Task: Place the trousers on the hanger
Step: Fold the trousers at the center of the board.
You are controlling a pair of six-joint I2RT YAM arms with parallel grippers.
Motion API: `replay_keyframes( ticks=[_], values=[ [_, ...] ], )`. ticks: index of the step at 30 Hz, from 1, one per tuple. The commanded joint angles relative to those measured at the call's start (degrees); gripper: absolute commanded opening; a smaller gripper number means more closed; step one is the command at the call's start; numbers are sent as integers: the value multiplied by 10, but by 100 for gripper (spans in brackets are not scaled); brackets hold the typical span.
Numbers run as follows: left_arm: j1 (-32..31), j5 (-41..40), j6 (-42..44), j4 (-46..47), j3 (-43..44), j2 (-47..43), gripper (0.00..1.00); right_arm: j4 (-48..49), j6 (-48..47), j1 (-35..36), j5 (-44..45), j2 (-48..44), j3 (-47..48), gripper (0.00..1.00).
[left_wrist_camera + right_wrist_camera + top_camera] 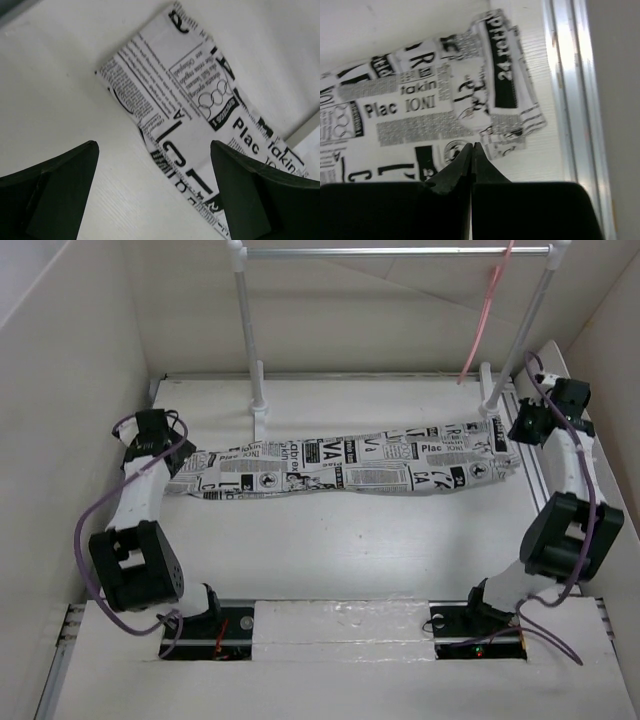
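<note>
The trousers (pixel 340 465) lie flat on the surface (pixel 350 550), stretched left to right between the two arms, in its far half. Just behind them stand the two posts of the rack (pixel 400 252), its bar running across above. The hanger (pixel 487 310) hangs down at the bar's right end. The left claw (pixel 154 146) is over the trousers' left end. The right claw (pixel 472 146) is over their right end, with a rail (pixel 570 100) just to the right of that end.

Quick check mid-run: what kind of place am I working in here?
Likely a lab test cell, not a home: plain board walls box in the table, with a clothes rack and trousers laid flat.
</note>
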Motion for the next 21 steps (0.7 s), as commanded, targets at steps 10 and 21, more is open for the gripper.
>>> replay_keyframes(
  ticks=[10, 21],
  values=[
    [2, 119, -75, 74, -133, 30, 92, 165, 29, -87, -205, 22, -228, 68],
    [2, 81, -83, 105, -116, 126, 4, 223, 97, -67, -182, 121, -202, 57]
  ],
)
